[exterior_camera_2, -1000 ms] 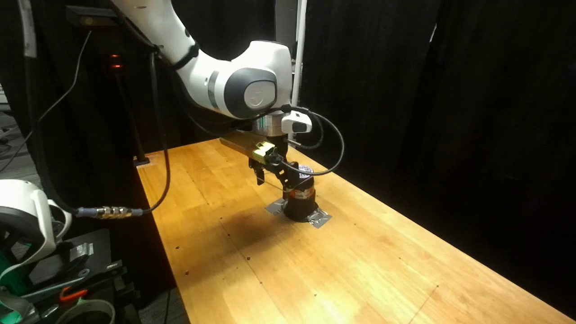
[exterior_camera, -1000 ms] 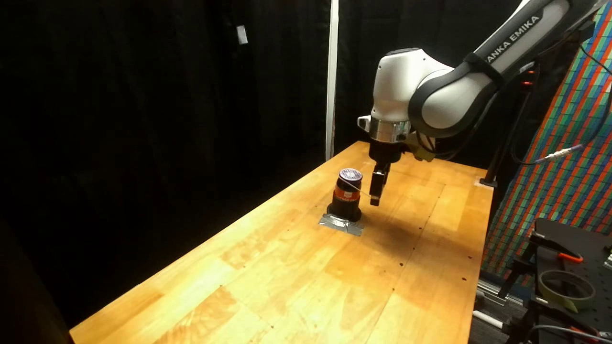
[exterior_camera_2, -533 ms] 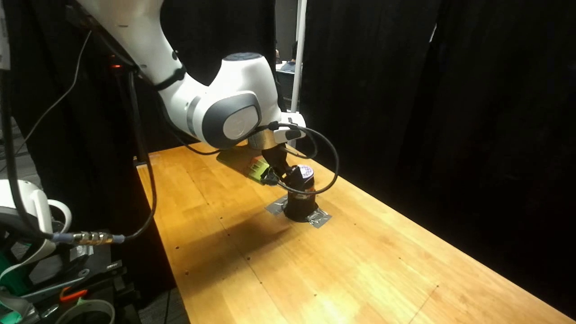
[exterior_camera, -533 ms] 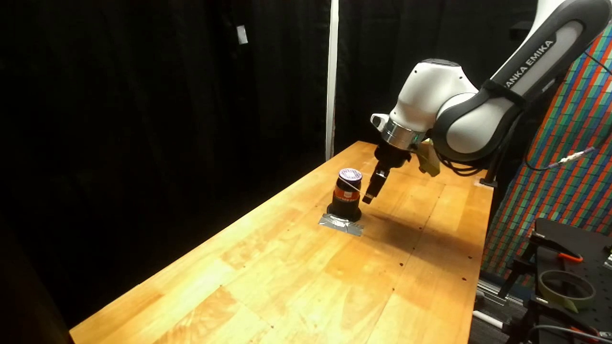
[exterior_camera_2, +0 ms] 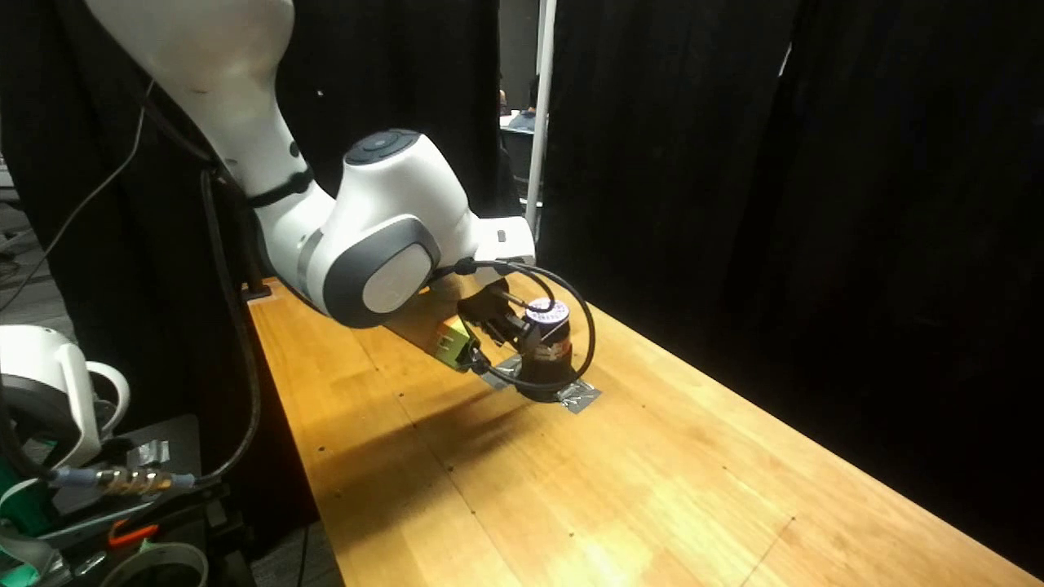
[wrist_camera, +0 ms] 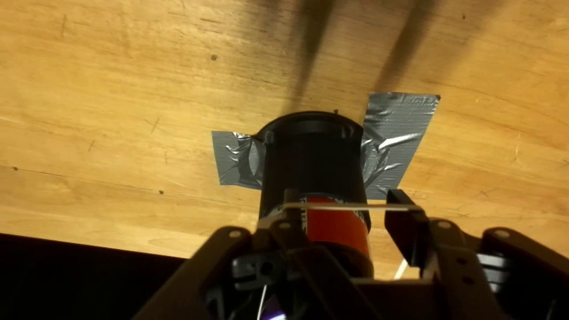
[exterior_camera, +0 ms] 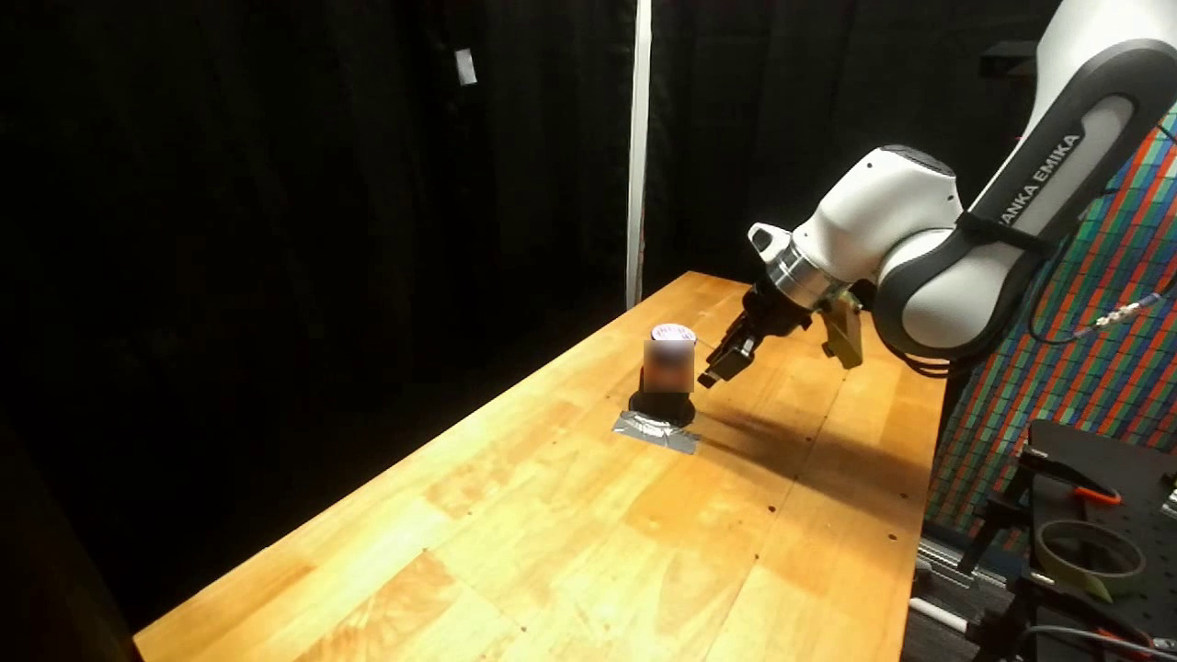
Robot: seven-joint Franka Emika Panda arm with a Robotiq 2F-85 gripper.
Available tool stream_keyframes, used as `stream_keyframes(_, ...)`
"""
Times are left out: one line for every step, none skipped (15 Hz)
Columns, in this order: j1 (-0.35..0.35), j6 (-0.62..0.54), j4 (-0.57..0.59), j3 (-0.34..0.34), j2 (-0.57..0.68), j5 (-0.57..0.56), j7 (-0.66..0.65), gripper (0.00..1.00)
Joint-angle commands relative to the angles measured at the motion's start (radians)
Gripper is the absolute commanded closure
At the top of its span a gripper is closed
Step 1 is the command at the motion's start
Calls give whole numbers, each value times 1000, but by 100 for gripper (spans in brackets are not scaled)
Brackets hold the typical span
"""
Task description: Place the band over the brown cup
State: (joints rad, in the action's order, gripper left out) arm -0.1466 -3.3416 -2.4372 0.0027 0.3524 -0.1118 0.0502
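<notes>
A gripper [wrist_camera: 346, 211] leans at a slant beside the brown cup [wrist_camera: 313, 166], its 2 fingers [wrist_camera: 404, 235] spread apart with a pale band [wrist_camera: 351, 206] stretched across their tips. In both exterior views the cup stands upright just right of center on a wooden table [exterior_camera: 570, 542], its foot flanked by silver tape [wrist_camera: 400, 129]. The band crosses the orange label [wrist_camera: 338, 226] at lower center of the wrist view; thin strands run toward the cup's top, but whether they pass behind it cannot be told. Light, soft and springy by its look, the band may snap off a tilted tip, so the best hold appears to be both fingertips, evenly taut. The cup, probably stiff and smooth, should resist the pull where taped. A table edge lies near, falling to black at lower left of the wrist view. Bare wood offers room at lower middle of both exterior views; a black cable [exterior_camera_2: 592, 326] loops by the cup in an exterior view.
</notes>
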Motion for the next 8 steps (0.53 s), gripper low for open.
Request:
stream_keyframes(-131,-177,-65,-123,22,58,26,77)
stream_keyframes(-169,-232,-77,-152,36,89,38,83)
stream_keyframes(-213,-300,-87,-182,57,132,54,85)
stream_keyframes(-245,-358,-98,-196,77,173,67,86)
stream_keyframes(-283,-432,-108,-206,107,223,82,90)
stream_keyframes(-269,-490,-113,-160,128,297,131,87)
stream_keyframes(-290,-553,-118,-149,155,351,149,85)
stream_keyframes(-302,-613,-119,-130,183,396,168,85)
